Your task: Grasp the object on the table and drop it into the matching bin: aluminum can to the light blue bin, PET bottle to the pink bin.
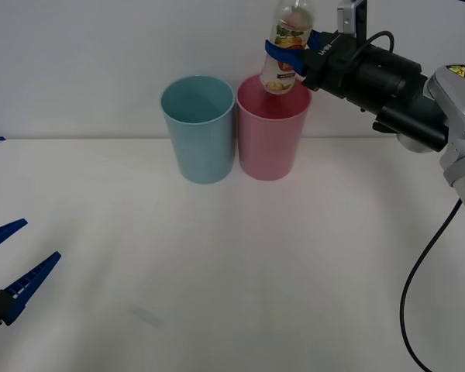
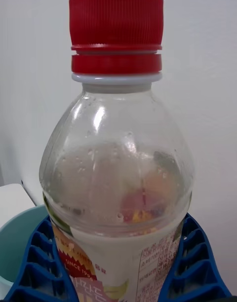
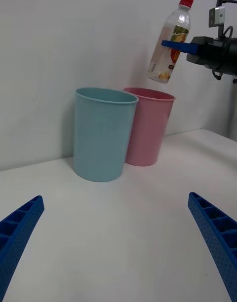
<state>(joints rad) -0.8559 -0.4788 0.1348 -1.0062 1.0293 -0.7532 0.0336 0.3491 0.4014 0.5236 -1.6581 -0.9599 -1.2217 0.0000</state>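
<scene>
Between the two blue ribbed fingers (image 2: 42,262) of the right gripper (image 1: 292,56) sits the PET bottle (image 1: 288,48), clamped at its yellow-orange label with one finger on each side of the body. Its red cap (image 3: 186,0) points up and it leans slightly, base lower than the neck. The clear upper part of the bottle carries small droplets on the inside. The bottle hangs in the air just over the open mouth of the pink bin (image 1: 271,139), not touching its rim. The black right arm reaches in from the right side at the height of the bottle.

Beside the pink bin, on its left and almost touching it, stands the light blue bin (image 1: 199,132); both are upright near the far edge of the white table (image 1: 232,263), close to the wall.

Well apart from all this, the left gripper (image 1: 8,267) hovers well above the left side of the table, its blue fingers spread wide with nothing between them.
</scene>
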